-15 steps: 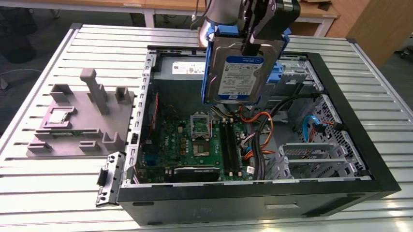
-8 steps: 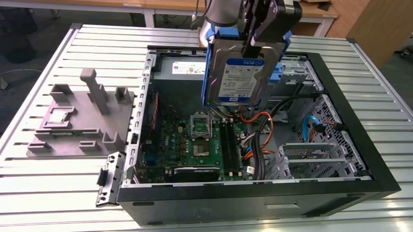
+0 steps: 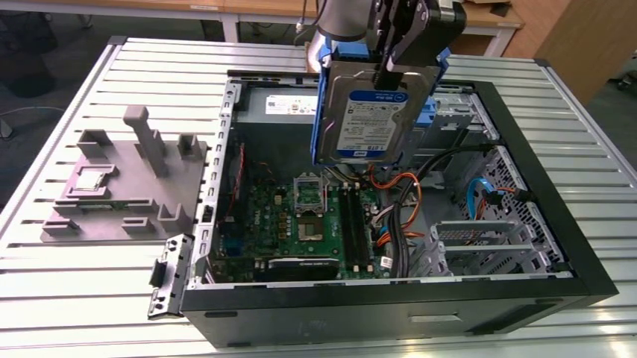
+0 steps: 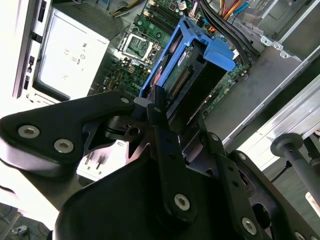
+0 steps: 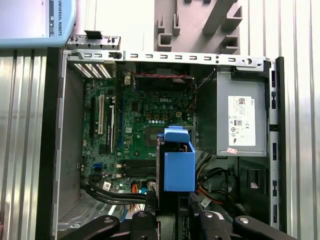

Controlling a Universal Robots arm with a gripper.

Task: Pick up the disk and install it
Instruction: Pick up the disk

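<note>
Exterior view: I see the gripper [image 3: 390, 73] pinching the top end of the disk [image 3: 368, 112], its fingers closed hard onto it with just the drive's thickness between them. The disk hangs upright, label facing the camera, blue rails down both long edges; it is lifted clear above the open computer case [image 3: 398, 313] and touches nothing but the fingers. Below its lower edge I see the motherboard [image 3: 303, 220] and some orange cables [image 3: 406, 198]; the grey power supply [image 3: 283, 104] sits at the far end of the case, partly behind the disk; a metal drive cage [image 3: 478, 242] is in the near corner on the exterior view's right. The case lies open side up on a slatted metal table [image 3: 89, 298]; a grey fixture [image 3: 119, 186] with upright posts stands just beside the case on the exterior view's left. In the second wrist view a black finger [image 4: 162, 135] runs down onto the disk [image 4: 192, 75], blue carrier round it, board beneath. In the first wrist view the disk's blue end [image 5: 179, 167] hangs over the motherboard [image 5: 140, 120], near the power supply [image 5: 241, 122].
</note>
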